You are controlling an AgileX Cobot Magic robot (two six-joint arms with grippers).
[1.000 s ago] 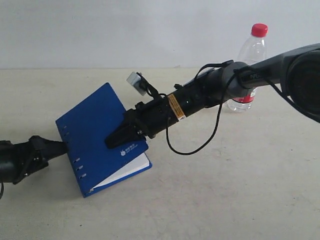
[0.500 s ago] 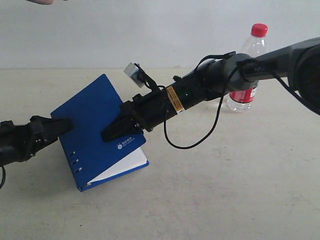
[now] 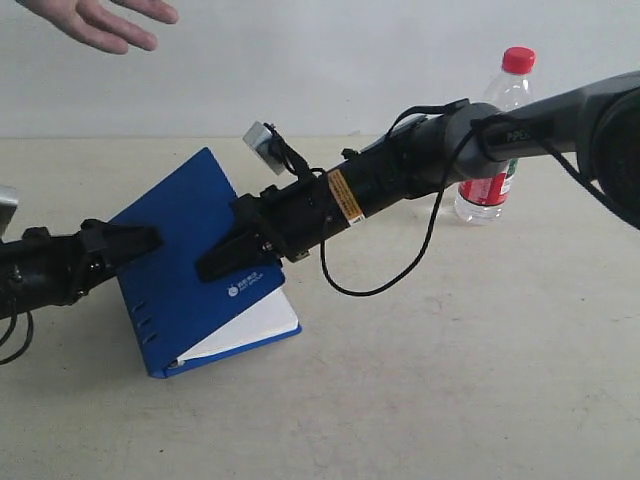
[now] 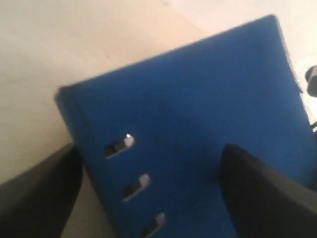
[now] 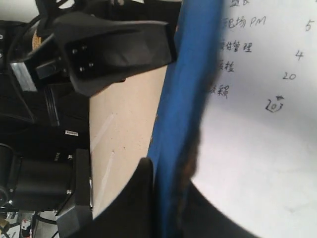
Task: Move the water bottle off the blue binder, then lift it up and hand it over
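Note:
The blue binder (image 3: 180, 250) is tilted up, its far corner raised; its low near corner seems to rest on the table. My right gripper (image 3: 225, 262) is shut on the front cover's edge; the right wrist view shows the blue cover (image 5: 188, 74) pinched in that gripper (image 5: 163, 168), with handwritten white pages (image 5: 257, 99) beside it. My left gripper (image 3: 140, 240) is at the spine edge, open, its fingers wide apart over the binder (image 4: 198, 109) in the left wrist view (image 4: 148, 148). The water bottle (image 3: 495, 130) stands upright on the table at the back right, apart from both grippers.
A person's open hand (image 3: 100, 20) hangs at the top left, above the binder. The right arm (image 3: 420, 170) and its black cable (image 3: 400, 280) stretch across the middle. Beige tabletop (image 3: 450, 380) lies in front and to the right.
The right gripper has lifted the binder's cover side higher and a little left. The left gripper rose and moved right along the spine. A hand came into view at the top left.

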